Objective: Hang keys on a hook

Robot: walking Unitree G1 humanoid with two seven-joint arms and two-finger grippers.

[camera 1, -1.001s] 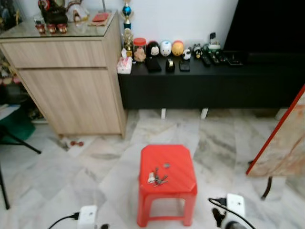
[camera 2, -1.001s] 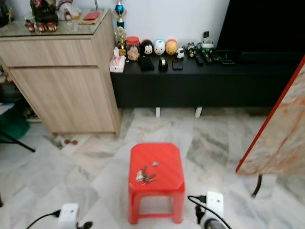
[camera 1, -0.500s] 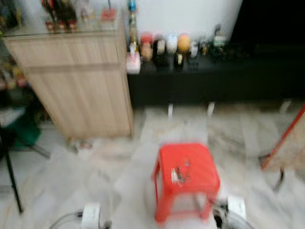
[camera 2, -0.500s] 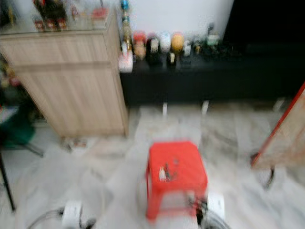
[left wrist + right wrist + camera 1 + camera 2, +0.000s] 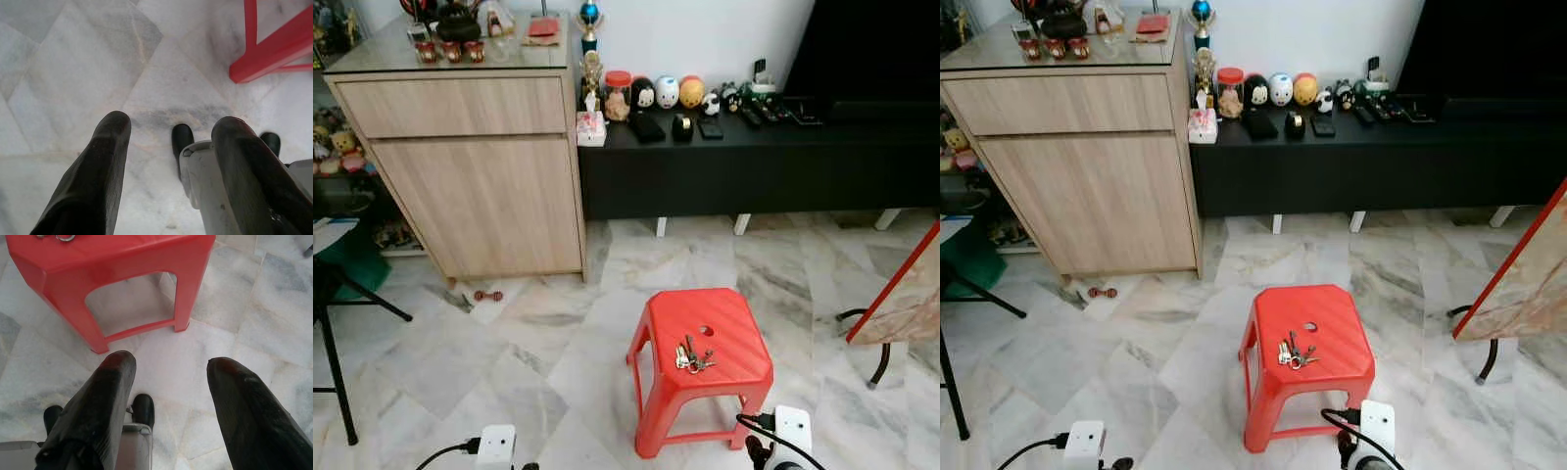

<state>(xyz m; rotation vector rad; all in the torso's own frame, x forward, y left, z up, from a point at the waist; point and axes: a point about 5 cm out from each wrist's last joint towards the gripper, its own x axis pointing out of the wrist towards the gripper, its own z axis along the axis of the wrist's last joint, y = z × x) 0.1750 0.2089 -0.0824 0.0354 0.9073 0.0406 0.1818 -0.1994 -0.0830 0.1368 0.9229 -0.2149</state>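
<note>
A bunch of keys [image 5: 691,356] lies on top of a red plastic stool [image 5: 736,360] that stands on the marble floor in front of me. My left gripper [image 5: 171,147] hangs low over the floor, open, with nothing between its fingers. Beside the stool my right gripper [image 5: 168,369] hangs open too, and the stool's side [image 5: 112,264] fills the space beyond it. The key rings [image 5: 63,237] just peek over the stool's top edge in the right wrist view. Both arms' white wrist ends [image 5: 497,443] [image 5: 791,427] sit at the bottom of the left eye view.
A light wooden cabinet [image 5: 470,166] with small items on its glass top stands at the left. A low black TV bench [image 5: 754,157] with figurines and remotes runs along the back wall. A marble-topped table with a red edge [image 5: 906,294] is at the right. A black chair leg [image 5: 333,362] is at the far left.
The camera has shifted and the blur has cleared: the stool now sits further right in the picture. The keys lie as before on the stool. Both arms still hang low.
</note>
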